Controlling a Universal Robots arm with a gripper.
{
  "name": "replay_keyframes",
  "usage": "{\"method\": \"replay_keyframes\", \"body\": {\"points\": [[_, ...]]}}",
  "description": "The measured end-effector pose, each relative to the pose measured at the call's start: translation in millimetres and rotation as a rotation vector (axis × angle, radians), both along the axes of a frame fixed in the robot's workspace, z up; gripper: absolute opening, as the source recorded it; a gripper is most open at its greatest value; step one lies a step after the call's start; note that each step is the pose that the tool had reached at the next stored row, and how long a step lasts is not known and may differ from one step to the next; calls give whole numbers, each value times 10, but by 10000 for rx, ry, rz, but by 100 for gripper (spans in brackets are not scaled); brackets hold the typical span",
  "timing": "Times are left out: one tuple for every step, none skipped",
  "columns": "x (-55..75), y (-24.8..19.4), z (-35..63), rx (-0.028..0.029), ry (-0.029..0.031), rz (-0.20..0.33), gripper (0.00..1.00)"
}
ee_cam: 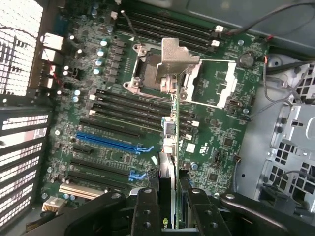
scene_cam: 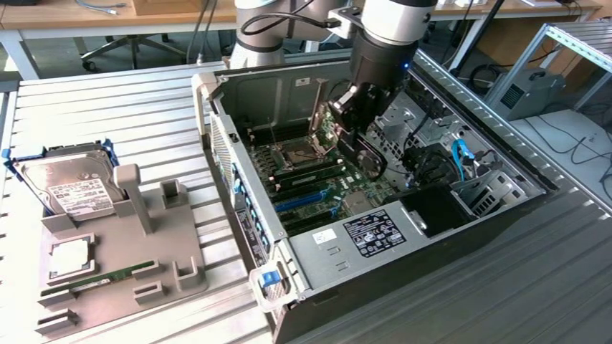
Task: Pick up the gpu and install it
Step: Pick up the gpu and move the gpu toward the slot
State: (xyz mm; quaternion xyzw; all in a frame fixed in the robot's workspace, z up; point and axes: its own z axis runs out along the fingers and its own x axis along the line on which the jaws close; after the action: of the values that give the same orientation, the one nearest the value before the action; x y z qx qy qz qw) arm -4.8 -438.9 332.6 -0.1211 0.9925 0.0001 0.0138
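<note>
The fingers (ee_cam: 147, 209) pinch the gpu (ee_cam: 173, 123) edge-on, with its silver bracket (ee_cam: 177, 61) at the far end. The arm (scene_cam: 388, 43) reaches steeply down into the open computer case (scene_cam: 325, 247) and holds the card over the motherboard (ee_cam: 113, 113).

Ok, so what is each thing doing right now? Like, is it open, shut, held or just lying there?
computer case: open, side off, insides showing.
gripper: shut on the gpu.
gpu: held on edge over the motherboard, not in a slot yet.
long blue slot: empty.
hard drive: standing on edge, not held.
memory stick: lying in the gray stand, not held.
</note>
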Motion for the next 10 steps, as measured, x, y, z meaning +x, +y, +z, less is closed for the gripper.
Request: {"method": "replay_keyframes", "body": {"points": [[24, 6, -2, 0, 0, -35, 26], [50, 12, -3, -1, 0, -53, 26], [81, 19, -5, -1, 0, -72, 26], [115, 27, -7, -2, 0, -92, 26], [147, 35, -8, -3, 0, -111, 26], [184, 47, -10, -3, 0, -129, 26], [208, 56, -11, -4, 0, -136, 26], [233, 66, -12, -6, 0, -138, 26], [236, 66, -12, -5, 0, -139, 26], [237, 66, -12, -5, 0, -140, 26]]}}
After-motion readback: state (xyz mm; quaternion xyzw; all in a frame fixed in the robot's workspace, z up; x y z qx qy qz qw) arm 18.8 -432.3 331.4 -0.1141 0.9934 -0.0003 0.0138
